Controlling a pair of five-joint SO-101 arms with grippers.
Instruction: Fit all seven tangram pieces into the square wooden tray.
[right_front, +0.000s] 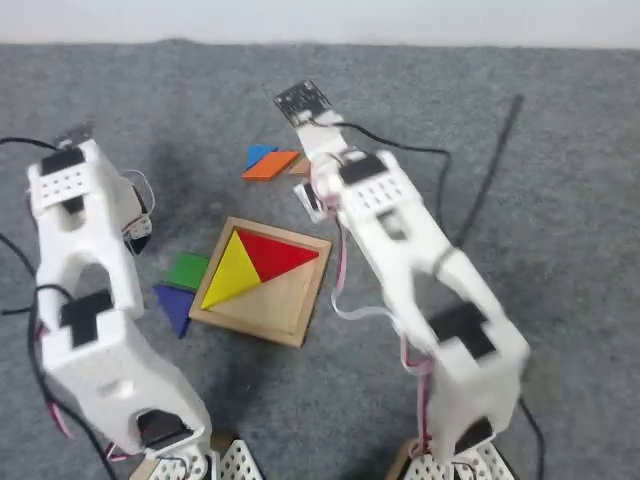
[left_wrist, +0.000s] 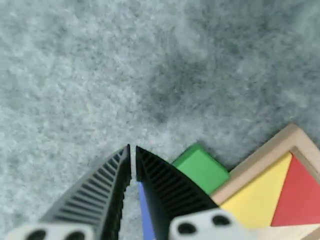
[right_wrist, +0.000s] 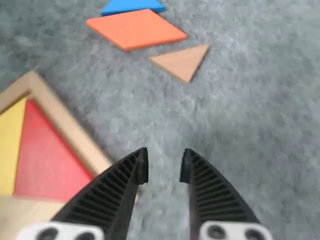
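We can read no text, number, label or sign on the square wooden tray (right_front: 275, 300), the flat red triangle (right_front: 275, 252) or the flat yellow triangle (right_front: 232, 272).

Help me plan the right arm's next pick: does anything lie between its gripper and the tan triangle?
Nothing visible does. Bare grey carpet lies between the right gripper and the tan triangle; the wooden tray sits off to one side, and the orange piece lies beyond the triangle.

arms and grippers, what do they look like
The left arm and right arm are blocky white shells with black cut-outs and trailing black cables. The left gripper and right gripper have black ribbed tapering fingers on white bases.
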